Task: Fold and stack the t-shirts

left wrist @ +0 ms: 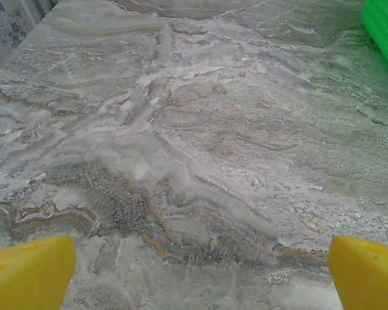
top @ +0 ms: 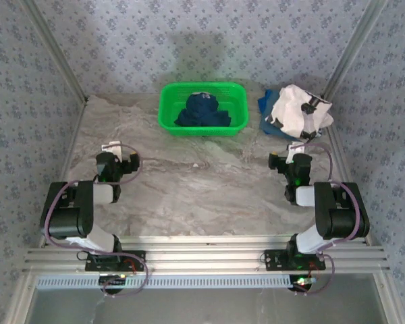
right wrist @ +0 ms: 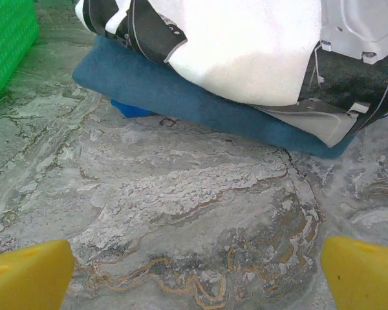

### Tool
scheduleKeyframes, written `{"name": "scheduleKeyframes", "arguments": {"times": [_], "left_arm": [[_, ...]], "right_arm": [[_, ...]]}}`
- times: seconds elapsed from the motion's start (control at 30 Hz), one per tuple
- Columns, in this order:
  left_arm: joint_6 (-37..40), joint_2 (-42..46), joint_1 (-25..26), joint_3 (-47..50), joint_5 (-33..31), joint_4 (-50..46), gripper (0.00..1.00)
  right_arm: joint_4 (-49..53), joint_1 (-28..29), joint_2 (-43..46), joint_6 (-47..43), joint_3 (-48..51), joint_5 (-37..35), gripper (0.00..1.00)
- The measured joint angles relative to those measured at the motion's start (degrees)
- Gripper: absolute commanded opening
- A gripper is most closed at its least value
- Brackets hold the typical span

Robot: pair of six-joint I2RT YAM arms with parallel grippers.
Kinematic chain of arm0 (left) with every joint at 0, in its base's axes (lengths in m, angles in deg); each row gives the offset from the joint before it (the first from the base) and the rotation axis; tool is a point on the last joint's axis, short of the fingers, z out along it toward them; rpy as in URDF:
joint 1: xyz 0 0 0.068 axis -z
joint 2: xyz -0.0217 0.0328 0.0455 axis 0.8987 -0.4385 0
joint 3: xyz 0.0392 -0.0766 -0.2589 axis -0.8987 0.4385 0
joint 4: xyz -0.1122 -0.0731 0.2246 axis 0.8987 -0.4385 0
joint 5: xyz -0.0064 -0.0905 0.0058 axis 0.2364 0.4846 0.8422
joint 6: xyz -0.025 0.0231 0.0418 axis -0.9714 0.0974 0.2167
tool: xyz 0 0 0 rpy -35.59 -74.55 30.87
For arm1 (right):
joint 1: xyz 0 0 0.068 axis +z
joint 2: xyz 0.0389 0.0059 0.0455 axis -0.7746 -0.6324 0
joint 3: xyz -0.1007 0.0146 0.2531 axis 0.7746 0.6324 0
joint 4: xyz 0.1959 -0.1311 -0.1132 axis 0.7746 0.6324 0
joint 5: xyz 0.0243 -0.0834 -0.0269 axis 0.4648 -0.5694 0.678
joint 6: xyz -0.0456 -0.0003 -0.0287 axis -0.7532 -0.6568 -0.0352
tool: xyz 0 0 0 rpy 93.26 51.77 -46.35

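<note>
The white t-shirt lies rumpled on a folded blue t-shirt at the worktop's far right corner, and the blue one's long axis seemingly runs left to right. A navy t-shirt is bunched in the green basket, its heading unclear. The left fingers and right fingers are spread wide, released.

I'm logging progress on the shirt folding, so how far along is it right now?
Looks done: the white shirt lies on the blue shirt as a stack to the right of the green basket, though the white one looks loosely folded. In hand: nothing; the left gripper and right gripper are open over the table. Left: the navy shirt sits bunched in the basket.
</note>
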Motion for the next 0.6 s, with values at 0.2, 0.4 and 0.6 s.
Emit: {"name": "scheduleKeyframes", "arguments": {"times": [0.2,0.4,0.6], "left_arm": [[0.0,0.0,0.0,0.0,0.0,0.0,1.0],[0.0,0.0,0.0,0.0,0.0,0.0,1.0],[0.0,0.0,0.0,0.0,0.0,0.0,1.0]], "right_arm": [[0.0,0.0,0.0,0.0,0.0,0.2,1.0],[0.0,0.0,0.0,0.0,0.0,0.39,1.0],[0.0,0.0,0.0,0.0,0.0,0.39,1.0]]}}
